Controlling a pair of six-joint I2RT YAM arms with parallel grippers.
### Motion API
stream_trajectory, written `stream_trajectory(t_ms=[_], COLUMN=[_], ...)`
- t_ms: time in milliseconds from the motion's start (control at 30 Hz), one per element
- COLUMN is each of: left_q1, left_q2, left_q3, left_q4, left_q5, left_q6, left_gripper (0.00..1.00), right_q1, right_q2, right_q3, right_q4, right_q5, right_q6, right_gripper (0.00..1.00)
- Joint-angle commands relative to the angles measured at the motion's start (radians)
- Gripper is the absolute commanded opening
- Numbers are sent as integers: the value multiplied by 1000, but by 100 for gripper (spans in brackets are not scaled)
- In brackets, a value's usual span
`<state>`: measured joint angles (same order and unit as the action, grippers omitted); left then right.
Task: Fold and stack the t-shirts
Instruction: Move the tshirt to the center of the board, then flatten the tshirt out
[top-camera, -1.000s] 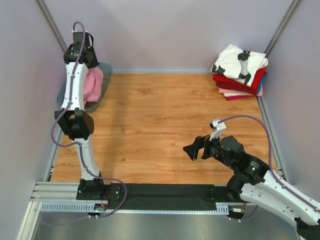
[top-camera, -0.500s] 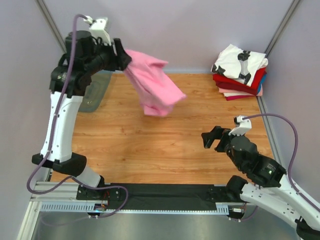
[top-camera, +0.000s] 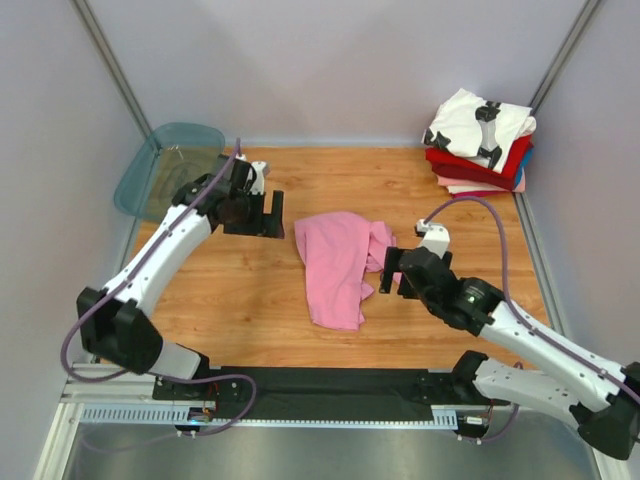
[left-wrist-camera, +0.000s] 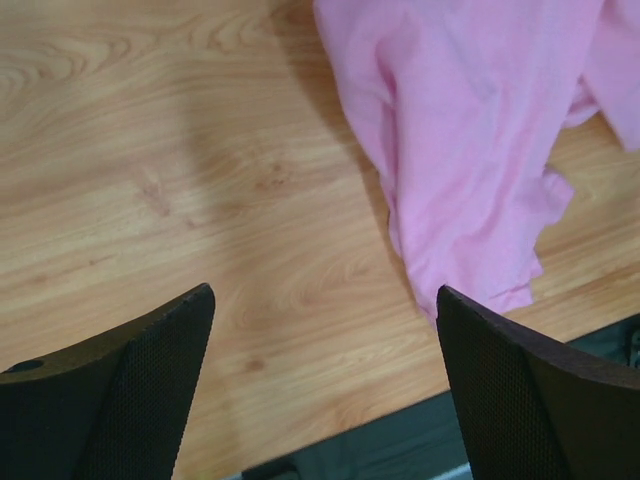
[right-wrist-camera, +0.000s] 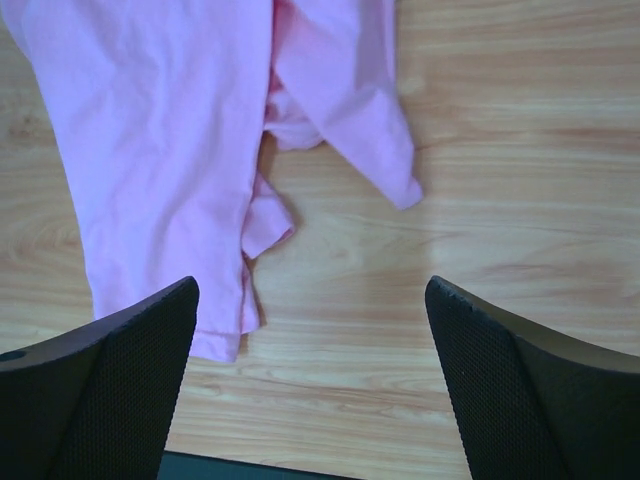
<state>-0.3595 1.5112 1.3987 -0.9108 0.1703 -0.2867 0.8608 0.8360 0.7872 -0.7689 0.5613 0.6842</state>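
A crumpled pink t-shirt (top-camera: 338, 258) lies loose in the middle of the wooden table, also seen in the left wrist view (left-wrist-camera: 480, 130) and the right wrist view (right-wrist-camera: 150, 130). My left gripper (top-camera: 271, 214) hangs open just left of it with nothing between the fingers (left-wrist-camera: 325, 300). My right gripper (top-camera: 391, 272) stands open at the shirt's right edge, over bare wood (right-wrist-camera: 310, 290). A stack of folded t-shirts (top-camera: 480, 148), white with black print on top and red, blue and pale below, sits at the back right corner.
A clear teal plastic tray (top-camera: 165, 165) sits at the back left corner. Grey walls close in the table on three sides. A black strip (top-camera: 330, 385) runs along the near edge between the arm bases.
The left arm lifted the pink shirt out of the tray, swung it over the table and let it go; it now lies on the wood. The right arm moved only a little.
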Motion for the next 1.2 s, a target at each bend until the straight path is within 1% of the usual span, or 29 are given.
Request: stream_trajectory(t_ms=[0,33,100,133,233,300,333,367,400,467,533,600,700,733,900,1000,1033,1133,1167], left_q1=[-42,-64,-79,-84,-84,-84,-84,-84,-84,-84,-84,-84,-84,-85,-84,-84,-84,-84,-84], left_q2=[-155,-193,-224,-250,-301,-345,-362,-377,-405,-430,-465,-489,-488,-483,-476,-476,-479,-479,-480], left_q3=[-115,-156,-246,-268,-306,-303,-303,-306,-310,-325,-363,-403,-409,-408,-406,-408,-408,-408,-409], left_q4=[117,136,162,165,127,86,73,66,53,55,72,98,93,93,87,85,87,82,84], left_q5=[-38,-35,-38,-41,-64,-100,-110,-135,-144,-167,-167,-196,-199,-199,-213,-216,-222,-226,-226], left_q6=[-40,-48,-58,-60,-48,-19,-8,15,24,46,52,50,52,55,67,67,67,67,67], left_gripper=[97,96,96,95,95,95,95,95,95,95,95,96,96,96,96,96,96,96,96], right_q1=[-25,-22,-13,22,108,130,138,139,142,144,145,145,145,145,150,149,149,149,150], right_q2=[83,122,155,188,256,287,297,323,336,377,402,432,483,494,522,526,528,528,525], right_q3=[-29,-52,-80,-89,-97,-124,-140,-150,-164,-163,-160,-160,-163,-164,-169,-167,-163,-138,-129], right_q4=[178,238,295,331,321,336,373,390,407,405,405,421,444,447,456,450,445,419,408], right_q5=[-237,-339,-418,-435,-391,-396,-423,-432,-437,-433,-428,-437,-468,-480,-477,-466,-460,-445,-443], right_q6=[3,9,40,63,115,141,159,169,176,190,192,193,192,193,198,195,187,175,161], right_gripper=[96,95,91,89,85,81,77,73,71,69,67,66,62,57,48,37,29,15,6])
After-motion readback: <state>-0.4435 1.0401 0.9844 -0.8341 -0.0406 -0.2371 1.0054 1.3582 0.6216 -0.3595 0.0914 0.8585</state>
